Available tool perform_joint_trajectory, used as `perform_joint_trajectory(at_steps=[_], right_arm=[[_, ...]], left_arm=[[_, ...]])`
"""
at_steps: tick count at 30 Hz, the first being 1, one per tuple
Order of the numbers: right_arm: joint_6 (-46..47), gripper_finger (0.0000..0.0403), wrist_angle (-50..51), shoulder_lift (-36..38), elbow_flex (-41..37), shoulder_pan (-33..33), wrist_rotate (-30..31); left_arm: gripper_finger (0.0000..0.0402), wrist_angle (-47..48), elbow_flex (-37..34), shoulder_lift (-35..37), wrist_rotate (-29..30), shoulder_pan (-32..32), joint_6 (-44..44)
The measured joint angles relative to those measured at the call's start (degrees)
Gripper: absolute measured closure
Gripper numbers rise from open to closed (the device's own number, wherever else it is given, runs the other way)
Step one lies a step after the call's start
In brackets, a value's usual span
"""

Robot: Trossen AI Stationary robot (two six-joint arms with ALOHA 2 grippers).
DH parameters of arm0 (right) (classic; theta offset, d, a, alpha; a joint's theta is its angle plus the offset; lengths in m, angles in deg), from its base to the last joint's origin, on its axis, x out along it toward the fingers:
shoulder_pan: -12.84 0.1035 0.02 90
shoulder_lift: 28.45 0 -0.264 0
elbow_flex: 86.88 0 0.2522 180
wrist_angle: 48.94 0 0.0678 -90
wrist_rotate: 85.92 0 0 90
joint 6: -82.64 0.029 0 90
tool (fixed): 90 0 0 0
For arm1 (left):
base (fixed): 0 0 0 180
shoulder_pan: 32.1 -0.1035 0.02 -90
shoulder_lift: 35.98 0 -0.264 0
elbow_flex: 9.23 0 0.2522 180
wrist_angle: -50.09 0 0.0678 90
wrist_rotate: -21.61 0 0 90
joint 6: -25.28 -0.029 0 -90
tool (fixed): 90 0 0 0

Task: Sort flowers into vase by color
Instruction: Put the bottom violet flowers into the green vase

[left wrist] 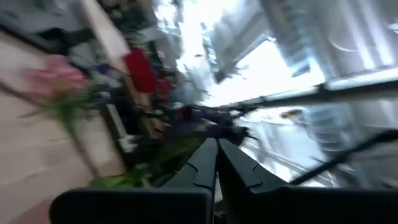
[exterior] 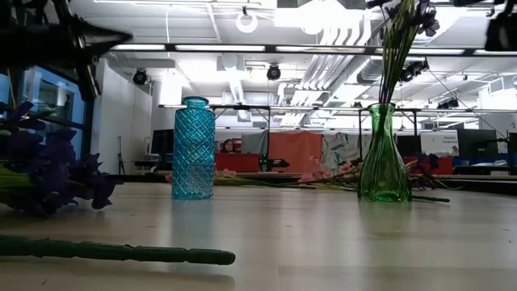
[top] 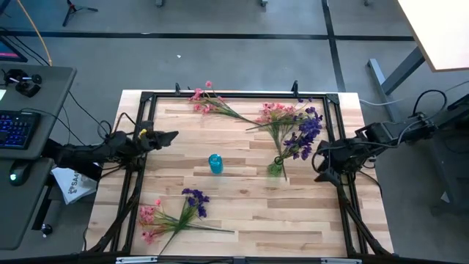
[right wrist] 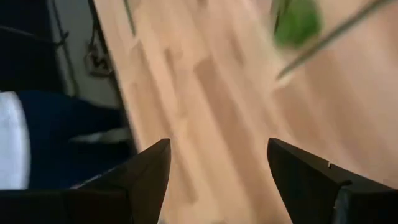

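A green glass vase (top: 277, 169) (exterior: 383, 158) stands right of the table's middle with purple sprigs (top: 305, 134) upright in it. A blue glass vase (top: 215, 163) (exterior: 194, 147) stands in the middle with nothing in it. Loose pink sprigs (top: 207, 103) lie at the far edge, and more pink ones (top: 274, 113) lie behind the green vase. Near the front lie a purple sprig (top: 195, 199) and pink sprigs (top: 149, 215). My left gripper (top: 173, 136) (left wrist: 216, 152) hovers shut, left of the blue vase. My right gripper (top: 320, 164) (right wrist: 217, 165) is open, right of the green vase (right wrist: 297, 22).
A black frame (top: 242, 95) runs round the table's far and side edges. Bare wood (top: 293, 213) lies in the near right part of the table. In the low view a green stem (exterior: 113, 252) lies close in front and purple blossoms (exterior: 48, 170) lie on the left.
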Motion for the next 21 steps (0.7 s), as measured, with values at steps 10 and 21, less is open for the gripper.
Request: perform_joint_trajectory(at_steps=[10, 21], right_arm=[[2.4, 0.0141, -0.3, -0.1, -1.7, 1.6, 7.3], [2.9, 0.0142, -0.4, -0.1, -1.8, 1.6, 10.3]], left_arm=[[0.0373, -2.7, 18.1, -11.8, -3.4, 5.2, -13.1], [0.0350, 40.3, 45.3, -45.9, -23.3, 17.9, -5.1]])
